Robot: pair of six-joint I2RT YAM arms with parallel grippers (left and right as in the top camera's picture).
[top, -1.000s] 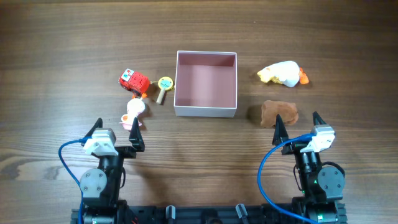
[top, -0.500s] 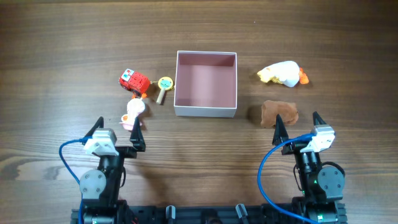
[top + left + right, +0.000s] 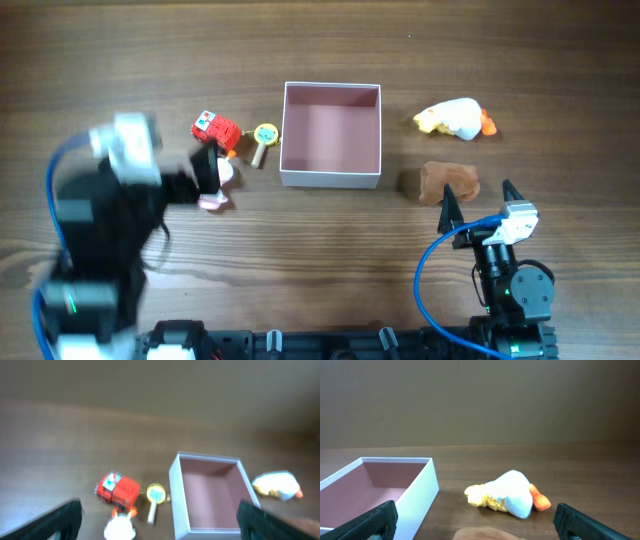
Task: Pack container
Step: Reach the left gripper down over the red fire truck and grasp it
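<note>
The container, a white square box with a pink inside, stands open and holds nothing I can see; it also shows in the left wrist view and the right wrist view. A red toy car, a yellow rattle and a white-pink toy lie to its left. A white-yellow plush duck and a brown plush lie to its right. My left gripper is open, raised and blurred, above the white-pink toy. My right gripper is open just in front of the brown plush.
The left wrist view shows the red car, the rattle, the white-pink toy and the duck from above. The right wrist view shows the duck and the brown plush's top.
My left arm has risen from its rest pose and swung forward and left over the toys on the left. The right arm and all objects have not moved.
</note>
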